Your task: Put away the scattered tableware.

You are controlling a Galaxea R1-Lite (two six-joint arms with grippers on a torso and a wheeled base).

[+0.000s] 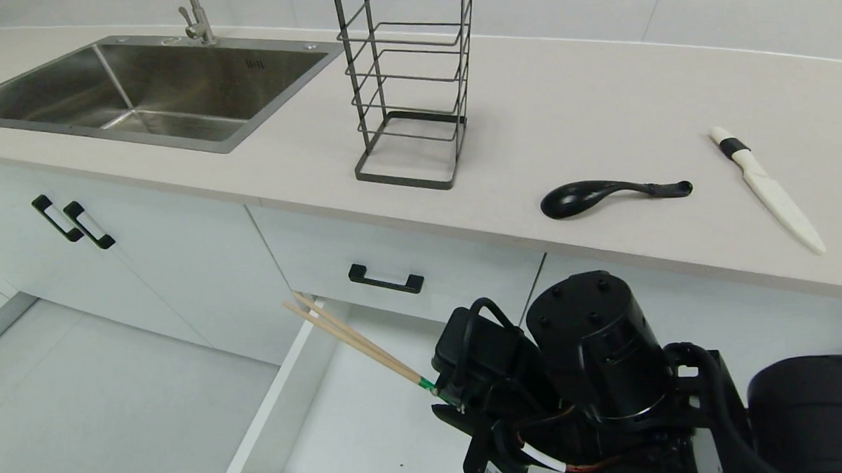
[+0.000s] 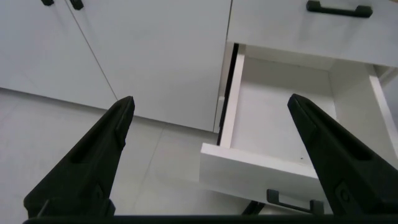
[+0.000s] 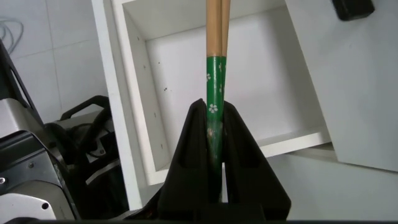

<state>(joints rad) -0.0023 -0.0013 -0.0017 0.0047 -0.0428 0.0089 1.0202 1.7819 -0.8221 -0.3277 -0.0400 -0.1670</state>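
Observation:
My right gripper [image 1: 449, 395] hangs over the open white drawer [image 1: 306, 359], shut on a pair of wooden chopsticks [image 1: 354, 340] with green ends. The chopsticks [image 3: 215, 50] stick out from between the fingers [image 3: 239, 146] above the drawer's floor [image 3: 267, 81]. On the countertop lie a black spoon [image 1: 605, 194] and a white knife [image 1: 767, 189] with a black band. My left gripper [image 2: 211, 134] is open and holds nothing, looking down at the drawer [image 2: 273, 118] from outside it.
A black wire rack [image 1: 407, 90] stands on the counter [image 1: 570, 105], with a steel sink [image 1: 149, 85] at the far left. Above the open drawer is a shut drawer front with a black handle [image 1: 385, 280]. Cabinet doors [image 1: 77, 227] stand to the left.

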